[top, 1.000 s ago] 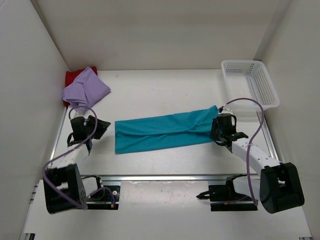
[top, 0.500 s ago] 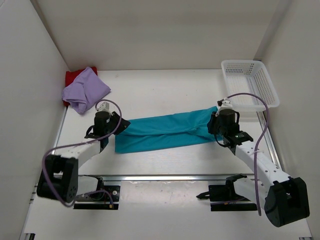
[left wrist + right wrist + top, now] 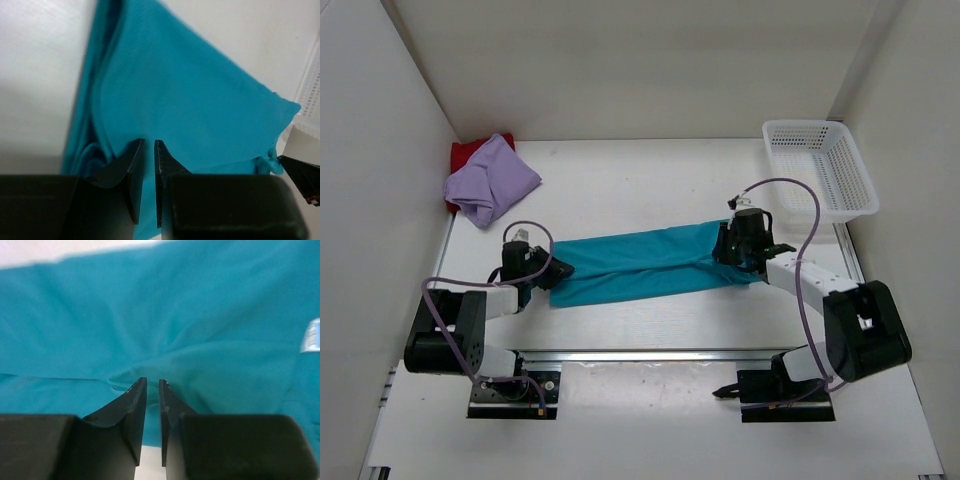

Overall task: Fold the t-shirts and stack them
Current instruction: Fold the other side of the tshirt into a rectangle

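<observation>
- flat white table [image 3: 640,180], white walls on three sides.
- across the middle of it: teal-blue soft fabric t-shirt [image 3: 640,265], folded lengthwise into a long narrow band. runs left to right, right end a bit farther from the arm bases than the left end.
- at the band's left end: black two-finger left gripper [image 3: 552,272], low over the table, arm folded back toward its base.
- left wrist view: left gripper [image 3: 149,145] fingers [image 3: 131,165] pinched almost together, only a thin slit between, over the teal shirt [image 3: 190,100], not gripping it. fabric bunched just left of the tips, layered hem lines running away from them.
- at the band's right end: black two-finger right gripper [image 3: 723,248], reaching in from the right.
- right wrist view: right gripper [image 3: 152,382] fingers [image 3: 132,410] likewise nearly together, just above the teal shirt [image 3: 150,305], holding nothing. creases fanning out from the tips, small white label [image 3: 311,335] at the right edge of that view.
- both ends of the band staying wide, middle lying on the table.
- back left corner: light purple soft fabric t-shirt [image 3: 490,180], crumpled in a heap on top of dark red soft fabric t-shirt [image 3: 465,153]. only a red corner showing behind it, both well apart from the teal one.
- back right: white plastic lattice basket [image 3: 800,128], rectangular, along the right wall, near the right gripper but apart from it.
</observation>
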Robot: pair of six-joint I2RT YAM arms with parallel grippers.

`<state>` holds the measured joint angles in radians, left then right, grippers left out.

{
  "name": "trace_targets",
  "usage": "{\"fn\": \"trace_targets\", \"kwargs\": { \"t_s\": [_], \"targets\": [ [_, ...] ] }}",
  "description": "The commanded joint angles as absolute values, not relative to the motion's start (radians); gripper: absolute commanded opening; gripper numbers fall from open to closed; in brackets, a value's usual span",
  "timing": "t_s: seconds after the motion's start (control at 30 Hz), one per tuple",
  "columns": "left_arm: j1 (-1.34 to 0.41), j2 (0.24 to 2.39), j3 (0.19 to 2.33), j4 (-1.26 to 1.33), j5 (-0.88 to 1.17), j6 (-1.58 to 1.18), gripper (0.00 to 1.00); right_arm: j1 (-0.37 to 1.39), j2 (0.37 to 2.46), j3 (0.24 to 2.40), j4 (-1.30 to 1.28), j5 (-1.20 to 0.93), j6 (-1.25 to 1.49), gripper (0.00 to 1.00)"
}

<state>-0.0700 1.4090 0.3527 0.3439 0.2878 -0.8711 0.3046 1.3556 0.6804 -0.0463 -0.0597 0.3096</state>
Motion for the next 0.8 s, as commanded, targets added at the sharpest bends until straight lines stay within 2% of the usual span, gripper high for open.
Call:
{"fn": "trace_targets", "kwargs": {
  "t_s": [0.0,0.13,0.23,0.33,0.43,0.6,0.67,0.77],
  "targets": [
    [-0.026,1.323,0.298,0.382,0.333,-0.890,0.24,0.337,1.399,0.701,-0.005,-0.107,0.301,0.12],
    [-0.003,1.226,0.281,0.335,0.311,-0.876,0.25,0.403,1.367,0.677,-0.064,-0.084,0.301,0.03],
    [-0.021,1.143,0.316,0.305,0.258,-0.856,0.25,0.425,1.304,0.608,-0.090,-0.095,0.311,0.02],
    [-0.113,1.131,0.374,0.278,0.203,-0.839,0.26,0.411,1.269,0.566,-0.109,-0.144,0.311,0.03],
    [-0.213,1.175,0.432,0.297,0.175,-0.833,0.26,0.382,1.250,0.592,-0.144,-0.175,0.305,0.04],
    [-0.336,1.321,0.520,0.354,0.195,-0.842,0.26,0.360,1.163,0.603,-0.098,-0.137,0.340,0.16],
    [-0.377,1.391,0.528,0.370,0.193,-0.841,0.26,0.339,1.211,0.618,-0.089,-0.147,0.334,0.17],
    [-0.385,1.457,0.509,0.423,0.227,-0.876,0.24,0.354,1.296,0.636,-0.104,-0.054,0.311,0.15]
  ]
}}
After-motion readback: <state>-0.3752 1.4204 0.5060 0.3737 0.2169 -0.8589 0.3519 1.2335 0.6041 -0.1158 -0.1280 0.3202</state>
